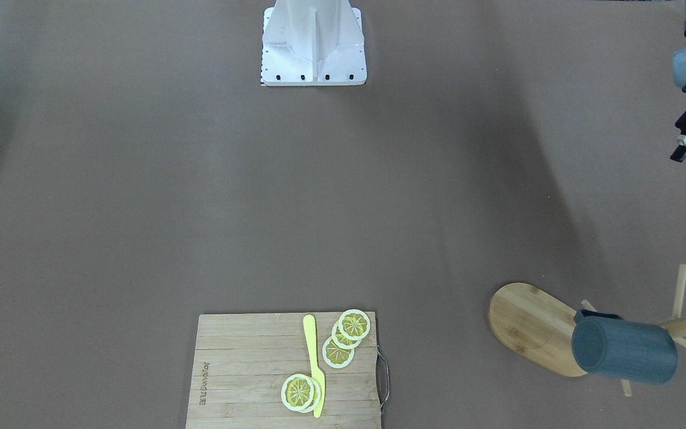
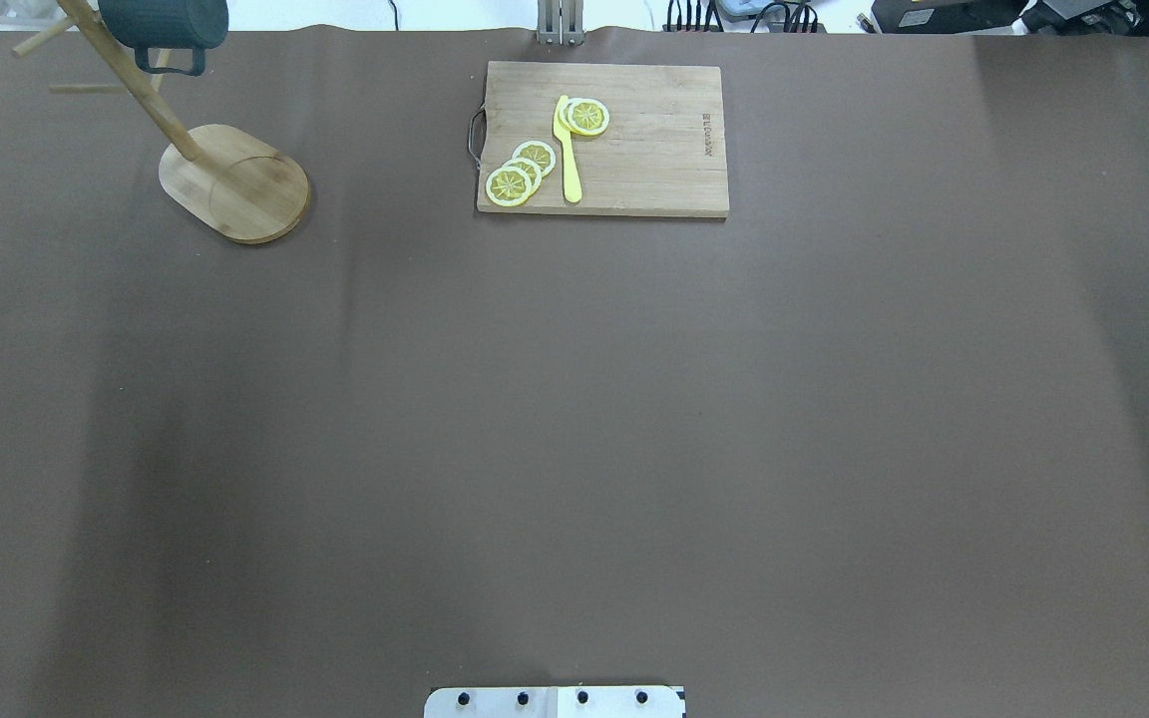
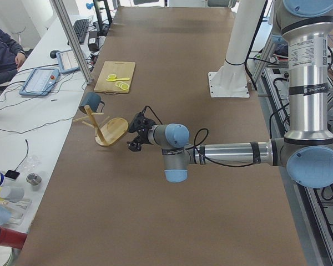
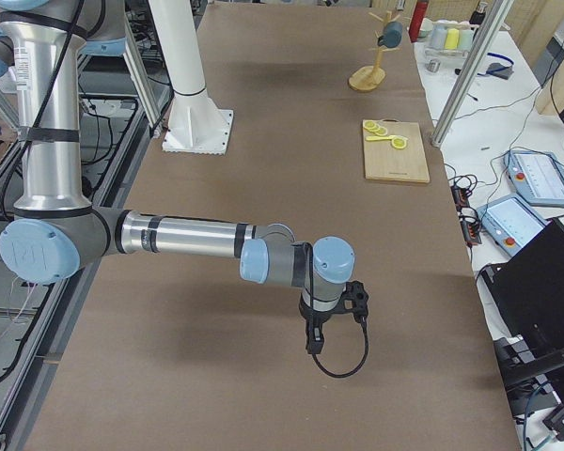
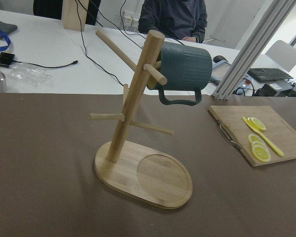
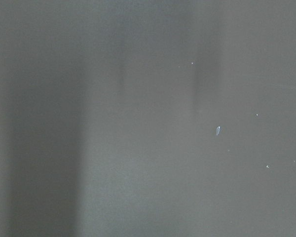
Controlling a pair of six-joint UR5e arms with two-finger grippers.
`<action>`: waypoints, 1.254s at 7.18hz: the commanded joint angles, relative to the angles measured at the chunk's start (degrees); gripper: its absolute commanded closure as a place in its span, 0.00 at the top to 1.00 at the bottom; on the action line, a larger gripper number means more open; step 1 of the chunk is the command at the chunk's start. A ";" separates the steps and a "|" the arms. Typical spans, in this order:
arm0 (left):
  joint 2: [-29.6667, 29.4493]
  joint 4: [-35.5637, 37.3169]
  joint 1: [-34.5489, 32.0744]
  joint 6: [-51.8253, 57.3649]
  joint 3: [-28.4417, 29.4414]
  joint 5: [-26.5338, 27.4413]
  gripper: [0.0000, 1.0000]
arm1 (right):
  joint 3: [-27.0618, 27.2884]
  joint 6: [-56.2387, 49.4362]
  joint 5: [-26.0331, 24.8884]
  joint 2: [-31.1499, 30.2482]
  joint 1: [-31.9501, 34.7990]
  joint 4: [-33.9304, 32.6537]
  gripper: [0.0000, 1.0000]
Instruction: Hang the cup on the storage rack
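Brown table cover (image 2: 574,419). Slate-blue cup (image 5: 186,67) sits on an upper peg of the bamboo mug tree (image 5: 122,123), tipped sideways, handle pointing down, clear of the oval base. Left gripper (image 3: 135,133) near the tree, fingers spread, not touching it. Right gripper (image 4: 312,343) well apart; spread or pressed together, cannot tell

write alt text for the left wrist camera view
A slate-blue cup hangs on its side near the top of a bamboo storage rack, handle pointing down. To the right on the brown table lies a cutting board with lemon slices.
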 commanded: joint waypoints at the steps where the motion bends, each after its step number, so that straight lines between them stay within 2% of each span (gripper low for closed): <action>1: 0.04 11.81 -6.41 22.00 -0.17 2.15 0.99 | 0.00 0.00 0.07 -0.10 0.00 0.00 1.00; 2: 0.39 16.21 -7.13 32.96 -0.26 7.39 0.99 | 0.00 0.00 0.07 -0.10 0.00 0.09 1.00; 4: 0.39 22.47 -7.22 41.73 -0.09 14.28 0.99 | 0.00 0.00 0.07 -0.10 0.00 0.09 1.00; 6: 0.04 31.24 -7.22 44.22 -0.35 13.69 0.99 | 0.00 0.00 -0.11 -0.10 0.00 0.09 1.00; 9: -1.27 46.61 -7.83 43.71 -0.61 4.92 0.99 | 0.00 0.00 -0.11 -0.10 0.00 0.00 1.00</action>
